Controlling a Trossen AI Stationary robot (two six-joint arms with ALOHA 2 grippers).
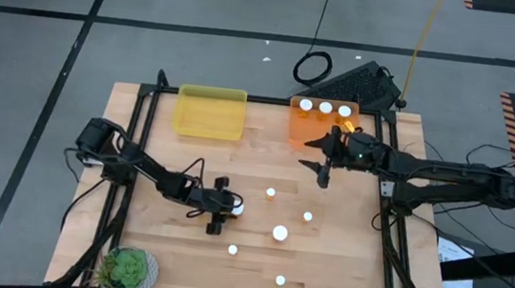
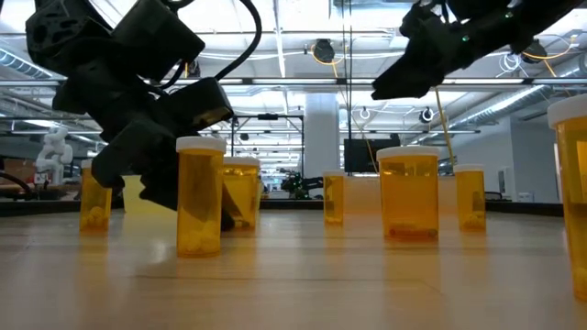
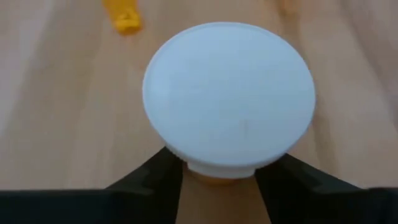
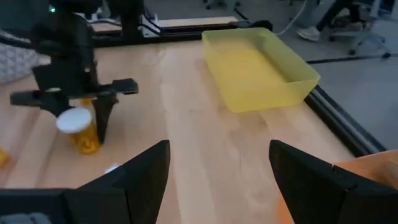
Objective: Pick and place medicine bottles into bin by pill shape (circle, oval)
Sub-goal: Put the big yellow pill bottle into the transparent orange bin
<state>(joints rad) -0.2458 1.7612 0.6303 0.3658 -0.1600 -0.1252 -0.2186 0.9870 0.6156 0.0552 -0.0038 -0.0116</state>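
My left gripper is at the table's middle, shut on a medicine bottle, amber with a wide white cap. My right gripper hangs open above the table, beside the orange bin, with nothing between its fingers. That bin holds three white-capped bottles. The yellow bin stands at the far edge. Several more bottles stand upright on their bases on the wood between the arms and the near edge. My left gripper pinches the bottle's amber body just under the cap between its two fingers, one on each side. The fingers come from above, pointing down. The bottle stands roughly upright; I cannot tell whether its base touches the table.
A potted green plant sits at the near left corner. A black frame runs around the table. Bare wood lies between the yellow bin and my left gripper. Another bottle stands close in front of the held one in the low view.
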